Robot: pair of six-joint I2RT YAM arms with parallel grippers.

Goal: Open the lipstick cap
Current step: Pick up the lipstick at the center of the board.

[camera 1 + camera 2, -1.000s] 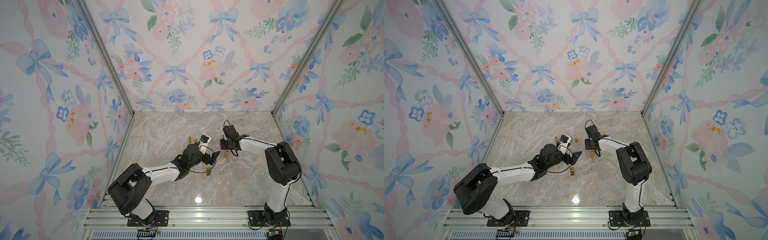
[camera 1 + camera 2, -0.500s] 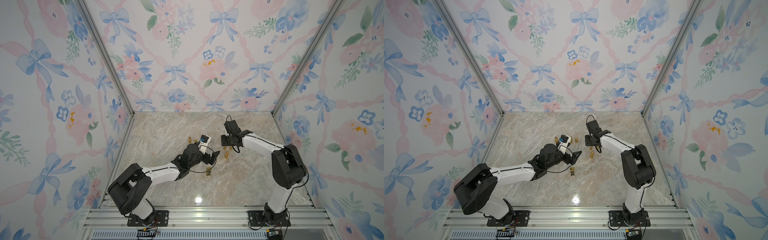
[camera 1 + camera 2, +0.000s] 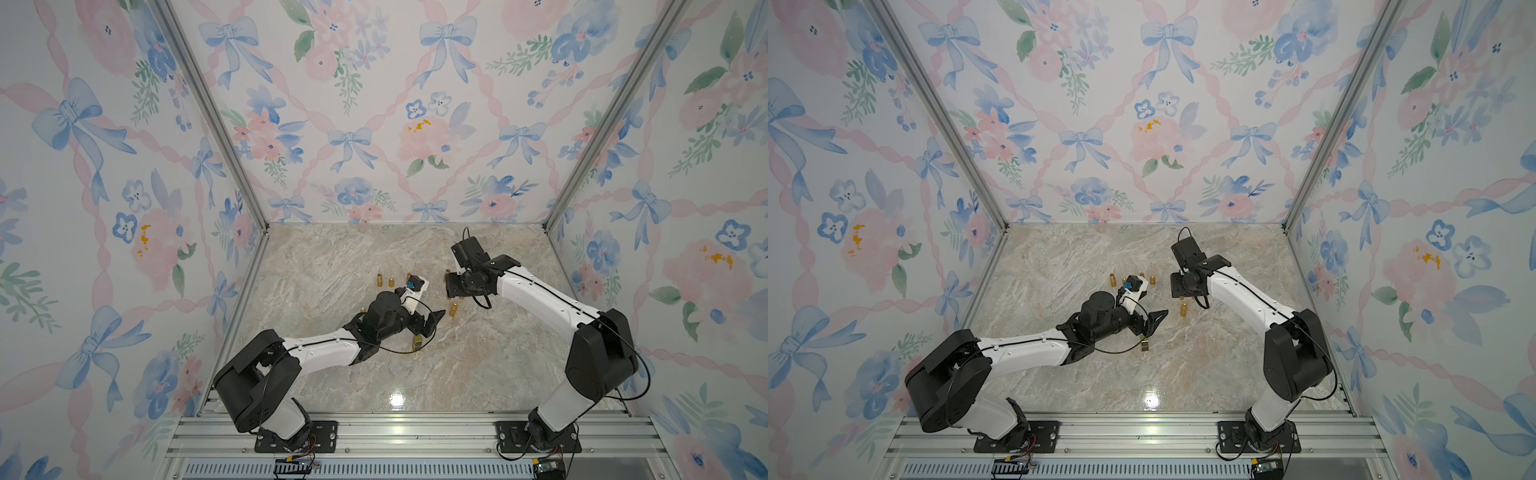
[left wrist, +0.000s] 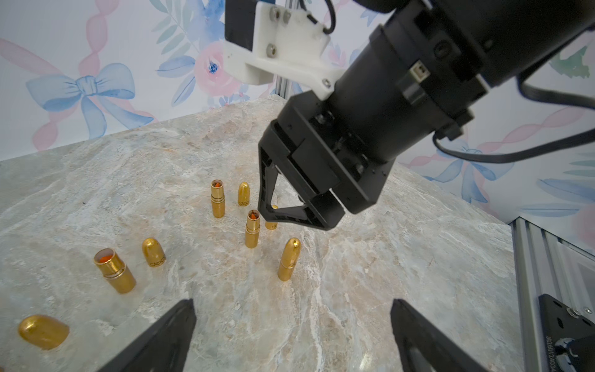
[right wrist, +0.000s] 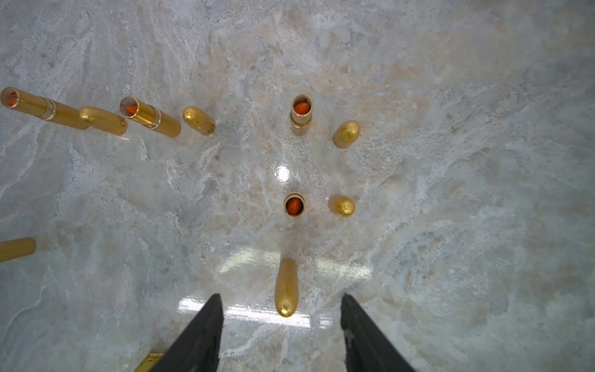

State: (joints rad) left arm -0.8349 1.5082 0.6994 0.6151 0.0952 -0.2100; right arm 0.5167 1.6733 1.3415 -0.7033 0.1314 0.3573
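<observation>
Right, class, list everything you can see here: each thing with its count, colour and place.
shiny gold open lipstick tubes: four, orange-red inside, mid-table.
gold bullet-shaped caps: four, one beside each open tube.
gold capped lipstick: one, upright beside the open tubes.
another small gold piece: at least one, nearest the front edge, kind unclear.
marble-patterned tabletop: one, grey-beige, under everything.
floral wallpapered walls: three, pink and blue, around the table.
robot arms: two, white and black, mounted at the front edge.
left fingers: two, black, open, empty.
right fingers: two, black, open, empty.
</observation>
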